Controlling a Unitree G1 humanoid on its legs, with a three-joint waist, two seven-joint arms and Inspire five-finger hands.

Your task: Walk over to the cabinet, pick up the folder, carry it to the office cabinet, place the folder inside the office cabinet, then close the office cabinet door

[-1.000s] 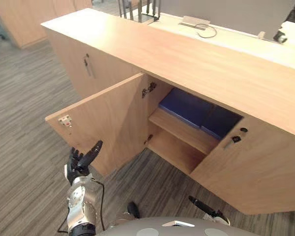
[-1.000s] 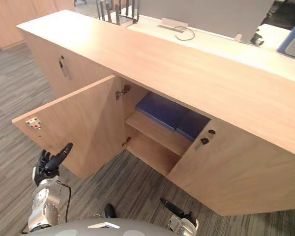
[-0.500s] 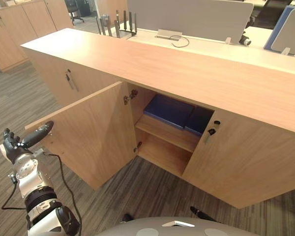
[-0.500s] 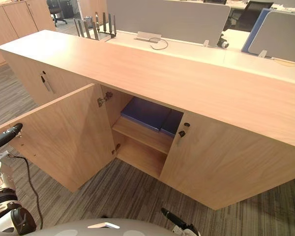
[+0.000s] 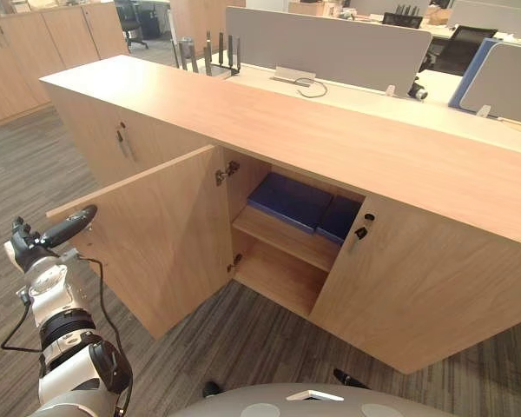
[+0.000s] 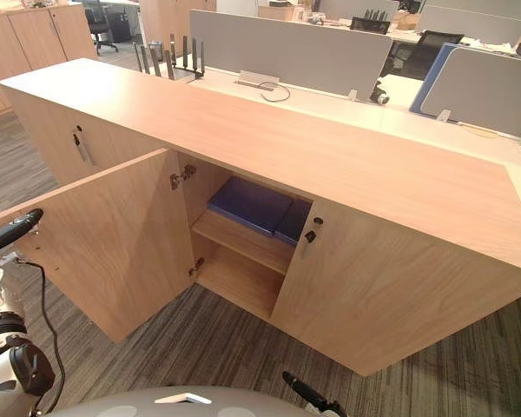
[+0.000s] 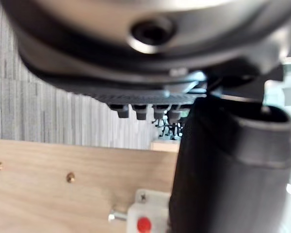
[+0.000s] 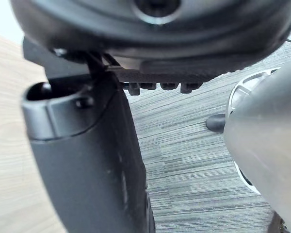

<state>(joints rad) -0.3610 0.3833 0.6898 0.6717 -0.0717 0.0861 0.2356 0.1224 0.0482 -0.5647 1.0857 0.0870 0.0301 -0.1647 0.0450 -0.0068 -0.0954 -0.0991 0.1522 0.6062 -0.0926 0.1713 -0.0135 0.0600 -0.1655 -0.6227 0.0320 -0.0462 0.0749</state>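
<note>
One blue folder [image 5: 291,198] lies flat on the upper shelf [image 5: 282,236] inside the office cabinet [image 5: 330,122]. A darker blue thing [image 5: 340,217] touches it on the right. I judge the placing as done, so only the door [image 5: 165,234] is left to close.

The hinges [image 5: 224,172] are at the far right side of the door. Its free edge points to the near left, just where my left hand [image 5: 30,245] is. The thumb is stretched toward that edge and the other fingers are relaxed and apart, holding nothing. In the left wrist view the thumb is just beside the white latch plate [image 7: 146,216] on the inner face, but I cannot tell if it touches the wood.

The folder is to the far right of these fingers, well apart, and its long side seems to run along the shelf. The free edge must swing round that same way, toward the opening.

My right hand [image 6: 306,397] is low at the near edge, its fingers loose and empty, well apart from the door. The left one is clearly nearer.

Hidden from me is the outer face of the door with its handle. Most of the right hand is cut off.
</note>
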